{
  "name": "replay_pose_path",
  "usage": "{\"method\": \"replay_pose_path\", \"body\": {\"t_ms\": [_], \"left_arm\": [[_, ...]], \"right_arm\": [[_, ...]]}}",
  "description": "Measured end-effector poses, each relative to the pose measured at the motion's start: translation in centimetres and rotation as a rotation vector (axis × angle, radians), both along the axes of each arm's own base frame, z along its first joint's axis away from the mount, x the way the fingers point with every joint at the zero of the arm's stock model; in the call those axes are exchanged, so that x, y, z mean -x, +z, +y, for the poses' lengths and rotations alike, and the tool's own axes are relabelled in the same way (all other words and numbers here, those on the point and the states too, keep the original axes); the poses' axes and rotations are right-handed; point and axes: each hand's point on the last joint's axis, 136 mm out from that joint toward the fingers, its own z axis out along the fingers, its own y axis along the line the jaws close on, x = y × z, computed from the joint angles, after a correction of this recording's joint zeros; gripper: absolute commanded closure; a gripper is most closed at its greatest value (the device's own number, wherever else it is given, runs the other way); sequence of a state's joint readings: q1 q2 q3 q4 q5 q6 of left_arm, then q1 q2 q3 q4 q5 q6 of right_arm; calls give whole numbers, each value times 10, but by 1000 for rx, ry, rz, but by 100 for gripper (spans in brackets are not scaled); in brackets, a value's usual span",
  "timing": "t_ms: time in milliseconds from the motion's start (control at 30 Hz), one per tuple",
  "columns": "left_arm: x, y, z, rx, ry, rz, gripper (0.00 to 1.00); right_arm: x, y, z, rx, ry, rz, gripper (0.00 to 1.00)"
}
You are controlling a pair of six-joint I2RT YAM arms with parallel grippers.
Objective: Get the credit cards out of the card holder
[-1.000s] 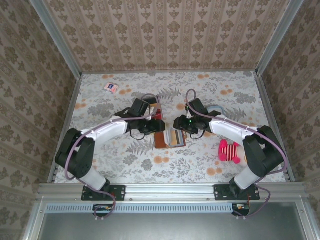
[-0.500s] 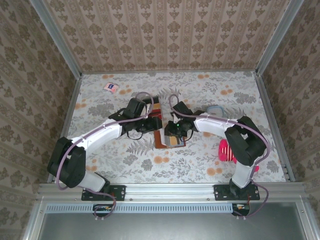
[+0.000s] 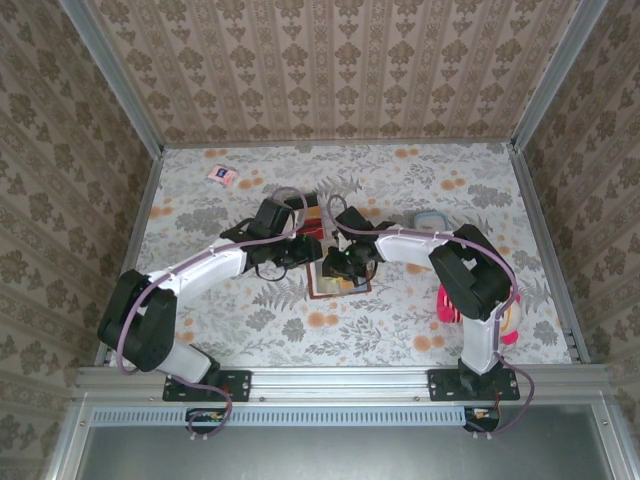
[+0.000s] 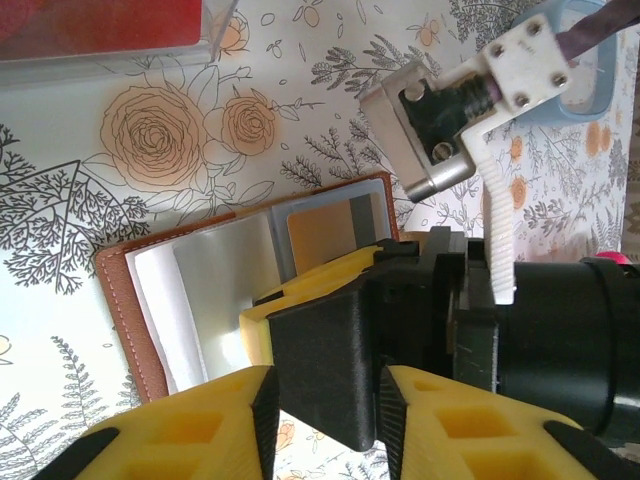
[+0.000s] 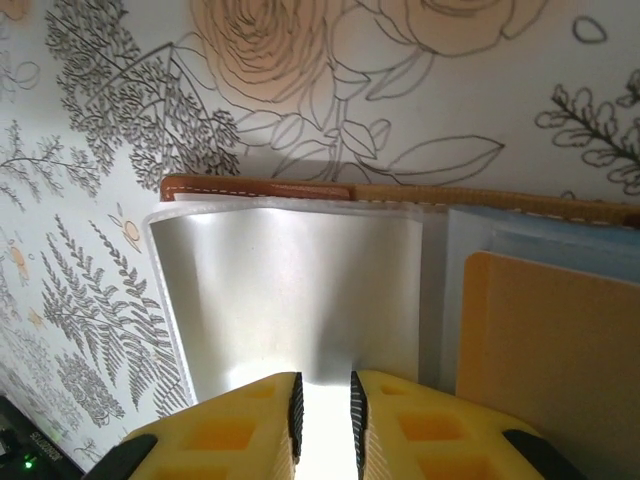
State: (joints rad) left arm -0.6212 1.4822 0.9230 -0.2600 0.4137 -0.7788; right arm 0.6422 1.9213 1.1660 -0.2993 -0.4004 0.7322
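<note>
1. Mid-table, the card holder (image 3: 340,287) lies open and flat on the cloth (image 3: 300,322), an orange credit card (image 4: 322,236) tucked in its pocket.
2. Right gripper (image 5: 320,395): fingers (image 5: 230,425) nearly together, tips on the clear sleeve (image 5: 290,290). Pinching it? Can't tell.
3. Left gripper (image 4: 325,390): fingers (image 4: 180,425) apart in the air above the table; grip empty.
4. Red tray (image 4: 100,25) sits near, behind the holder; bare cloth lies in front.

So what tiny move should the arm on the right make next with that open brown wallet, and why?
Probably a slow pull backward by the right end effector. Its fingers look nearly closed on the shiny translucent plastic sleeve in the open brown leather-look card holder, and the flat orange card beside it is still tucked in its pocket.
</note>
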Motion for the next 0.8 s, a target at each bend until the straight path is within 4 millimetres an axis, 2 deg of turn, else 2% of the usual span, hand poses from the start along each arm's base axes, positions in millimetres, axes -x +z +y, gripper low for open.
{"method": "replay_pose_path", "body": {"t_ms": [100,300,367,433,600,800], "left_arm": [[0,1,-2,10,3,2,76],[2,0,-13,34,-10,14,81],[6,-3,-17,37,-22,26,81],[9,-7,-22,32,-37,38,82],[11,-12,-40,25,-72,52,84],[14,-21,-65,1,-110,78,85]], "right_arm": [[-1,7,-2,-3,-5,-11,78],[-16,53,-15,-37,-56,-122,82],[-20,62,-23,-37,-82,-146,83],[-22,61,-34,-22,-108,-154,83],[-22,45,-55,28,-156,-128,83],[-21,40,-62,47,-180,-112,88]]}}
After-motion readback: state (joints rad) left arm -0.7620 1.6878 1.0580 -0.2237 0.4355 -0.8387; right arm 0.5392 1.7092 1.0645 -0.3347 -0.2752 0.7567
